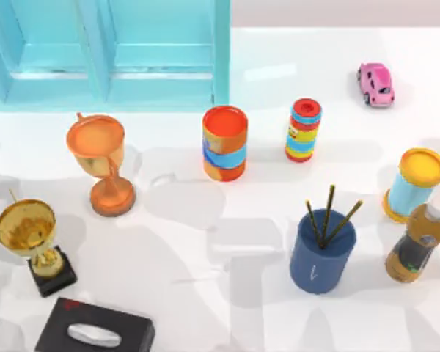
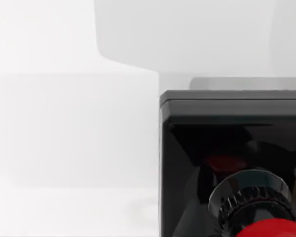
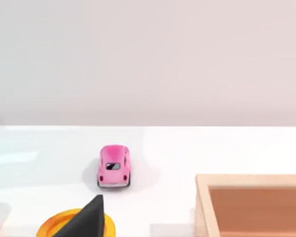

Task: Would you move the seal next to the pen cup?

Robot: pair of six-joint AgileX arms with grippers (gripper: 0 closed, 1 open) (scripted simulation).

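Note:
The pen cup (image 1: 323,253) is a dark blue cylinder with thin pencils sticking out, standing right of the table's centre toward the front. In the left wrist view the seal (image 2: 227,158) is very close: a glossy black square block with a ringed neck and a red knob (image 2: 274,229) at the picture's edge. No fingers show around it. A small red spot (image 1: 70,302) sits at the far corner of the tissue box; I cannot tell whether it belongs to the seal. A dark pointed tip (image 3: 86,219) in the right wrist view may be a finger.
On the left stand an orange trophy (image 1: 99,161), a gold trophy (image 1: 33,242) and a black tissue box (image 1: 95,330). An orange can (image 1: 224,143), striped cylinder (image 1: 303,130), yellow-lidded cylinder (image 1: 414,183), bottle (image 1: 419,238), pink car (image 1: 376,83), blue cabinet (image 1: 110,51) and wooden box (image 3: 251,202) surround the cup.

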